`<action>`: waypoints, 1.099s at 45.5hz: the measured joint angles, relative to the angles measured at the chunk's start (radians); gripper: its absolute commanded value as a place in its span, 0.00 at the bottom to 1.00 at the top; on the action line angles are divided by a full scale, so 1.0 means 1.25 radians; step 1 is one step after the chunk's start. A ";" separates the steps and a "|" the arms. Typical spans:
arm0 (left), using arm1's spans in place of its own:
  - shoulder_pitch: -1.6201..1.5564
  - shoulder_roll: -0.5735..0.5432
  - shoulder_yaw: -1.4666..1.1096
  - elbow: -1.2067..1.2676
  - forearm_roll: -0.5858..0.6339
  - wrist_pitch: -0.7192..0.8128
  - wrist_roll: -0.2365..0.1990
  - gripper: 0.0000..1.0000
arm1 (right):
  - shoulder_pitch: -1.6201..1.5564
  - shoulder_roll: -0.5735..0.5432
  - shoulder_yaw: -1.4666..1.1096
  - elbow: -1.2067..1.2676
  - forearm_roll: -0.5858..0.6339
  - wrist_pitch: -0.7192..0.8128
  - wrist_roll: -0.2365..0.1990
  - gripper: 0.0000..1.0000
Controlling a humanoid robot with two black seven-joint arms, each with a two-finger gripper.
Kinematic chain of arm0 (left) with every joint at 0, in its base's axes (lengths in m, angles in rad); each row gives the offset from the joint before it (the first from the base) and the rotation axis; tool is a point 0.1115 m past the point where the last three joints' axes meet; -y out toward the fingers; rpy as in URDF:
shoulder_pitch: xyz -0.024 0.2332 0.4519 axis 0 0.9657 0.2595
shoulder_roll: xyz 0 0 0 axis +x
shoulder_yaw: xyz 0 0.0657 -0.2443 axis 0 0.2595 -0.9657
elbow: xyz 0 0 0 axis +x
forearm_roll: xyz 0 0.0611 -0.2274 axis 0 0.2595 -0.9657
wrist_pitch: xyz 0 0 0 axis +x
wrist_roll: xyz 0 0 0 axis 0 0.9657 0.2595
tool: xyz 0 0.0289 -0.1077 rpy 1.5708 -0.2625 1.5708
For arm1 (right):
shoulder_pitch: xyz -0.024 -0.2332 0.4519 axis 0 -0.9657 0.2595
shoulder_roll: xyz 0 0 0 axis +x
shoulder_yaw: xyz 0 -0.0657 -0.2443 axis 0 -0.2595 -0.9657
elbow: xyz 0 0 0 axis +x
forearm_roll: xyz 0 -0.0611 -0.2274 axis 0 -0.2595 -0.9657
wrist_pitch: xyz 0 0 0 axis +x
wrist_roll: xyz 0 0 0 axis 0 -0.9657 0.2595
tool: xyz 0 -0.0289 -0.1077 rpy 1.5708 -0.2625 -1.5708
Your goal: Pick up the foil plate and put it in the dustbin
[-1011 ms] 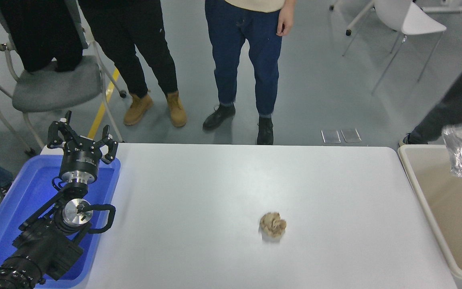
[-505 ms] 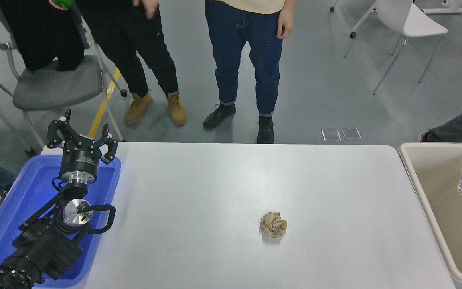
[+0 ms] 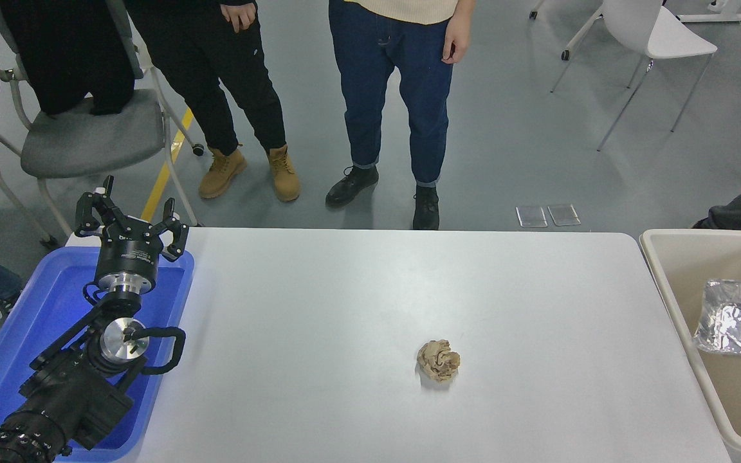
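Jaws of the left black gripper stand spread apart, clasping nothing, poised above the far end of the bright blue shallow plastic tray at the left edge of the white table. Left arm runs back from it over that tray toward the table's near left corner. Right arm and its gripper: out of view.

Shiny silver rectangular foil plate, crinkled, is above the large beige rectangular plastic dustbin that stands against the table's right edge. Plate is still in the air over the bin's smooth tan inside, partly cut off by the picture's edge.

Small crumpled tan paper ball sits on the table, right of its middle and toward the near edge, well apart from both tray and bin.

Beyond the table's far edge: two people standing, one in dark blue jeans, one in black trousers with tan boots. Grey padded chair far left, white chair far right.
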 measured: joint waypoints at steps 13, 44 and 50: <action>0.000 0.000 0.000 0.000 0.000 0.000 0.000 0.99 | -0.001 0.007 0.005 0.002 0.028 -0.001 -0.006 1.00; -0.002 -0.001 0.002 0.000 0.001 0.000 0.001 0.99 | 0.466 -0.151 -0.091 0.733 0.024 0.041 -0.025 1.00; -0.003 -0.001 0.003 -0.001 0.001 0.000 0.001 0.99 | 0.586 -0.155 -0.155 0.832 0.025 0.084 -0.027 1.00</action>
